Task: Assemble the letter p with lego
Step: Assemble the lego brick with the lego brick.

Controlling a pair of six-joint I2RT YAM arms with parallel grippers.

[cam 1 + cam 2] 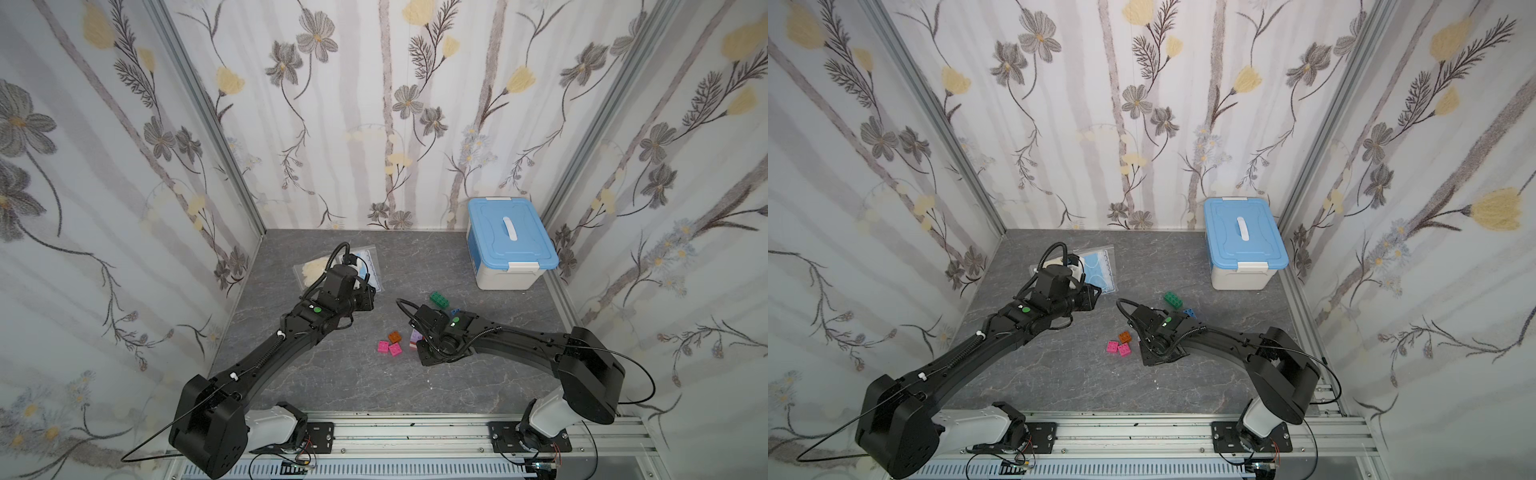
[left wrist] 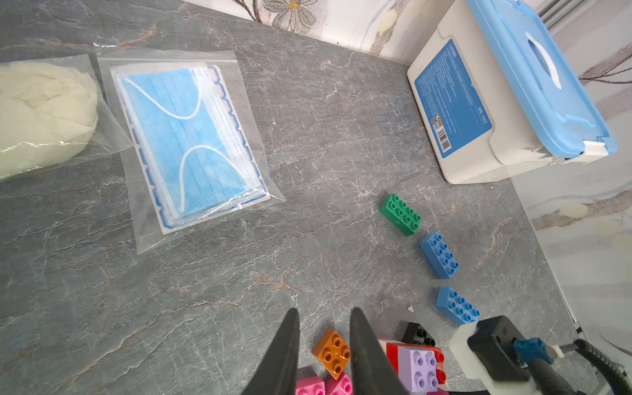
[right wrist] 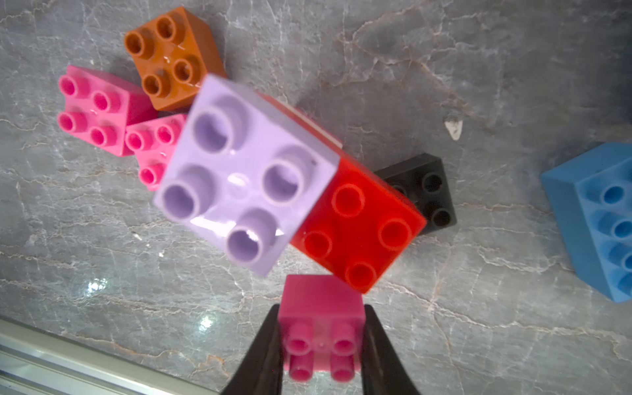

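In the right wrist view my right gripper (image 3: 321,307) is shut on a pink lego brick (image 3: 321,301), studs facing the camera, just beside a lavender brick (image 3: 246,174) stacked on a red brick (image 3: 359,225). Around that stack lie an orange brick (image 3: 171,54), two pink bricks (image 3: 95,109), a black brick (image 3: 424,191) and a blue brick (image 3: 595,219). My left gripper (image 2: 324,313) hangs open and empty above the table, left of the pile. A green brick (image 2: 400,213) and two blue bricks (image 2: 439,254) lie further back.
A white box with a blue lid (image 1: 509,245) stands at the back right. A clear bag of blue face masks (image 2: 191,143) and a bag of cream cloth (image 2: 44,113) lie at the back left, partly under my left wrist. Flowered walls enclose three sides.
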